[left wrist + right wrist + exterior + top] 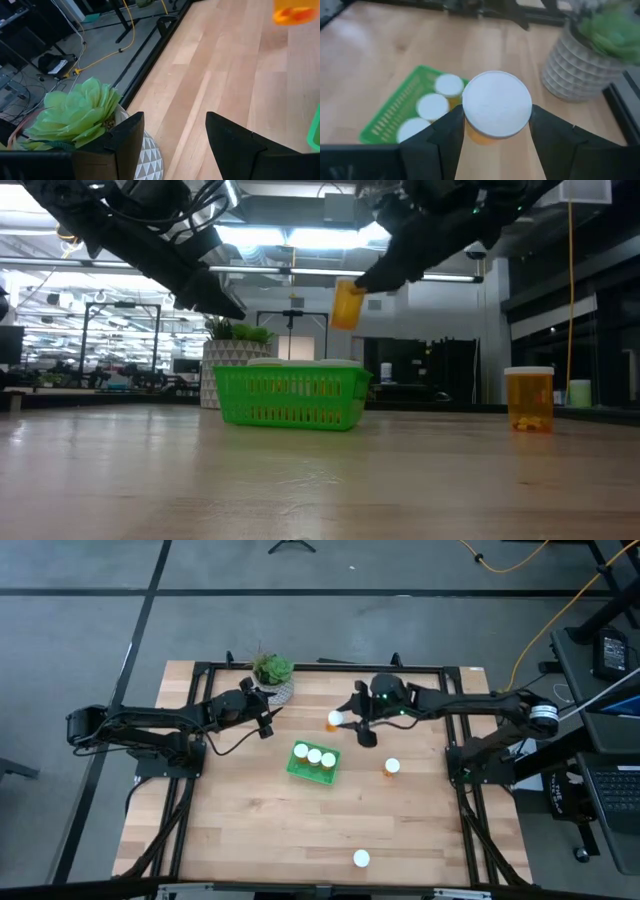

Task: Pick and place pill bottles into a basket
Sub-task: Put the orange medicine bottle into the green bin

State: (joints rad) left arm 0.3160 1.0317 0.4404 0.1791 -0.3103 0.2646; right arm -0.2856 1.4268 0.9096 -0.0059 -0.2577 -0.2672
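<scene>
The green basket [313,762] [290,395] sits mid-table with three white-capped pill bottles [314,755] [432,106] standing in it. My right gripper [340,721] [495,127] is shut on another orange pill bottle [347,304] in the air, just beyond the basket's far right corner. One bottle [391,767] [530,398] stands upright on the table to the right of the basket. Another [361,858] stands near the front edge. My left gripper [266,724] [175,145] hovers open beside the potted plant, with nothing between its fingers. My right gripper pinches the bottle's orange body just under the white cap [477,136] between its two fingers, one on each side. The fingers come from the table's right, slanting down. The bottle is lifted clear of the table, cap up and slightly tilted.
A potted plant [272,673] [80,112] in a white patterned pot [575,65] stands at the far edge, left of centre, close to my left gripper. A black frame [320,665] runs along the table's far edge. Bare wood lies at the near left.
</scene>
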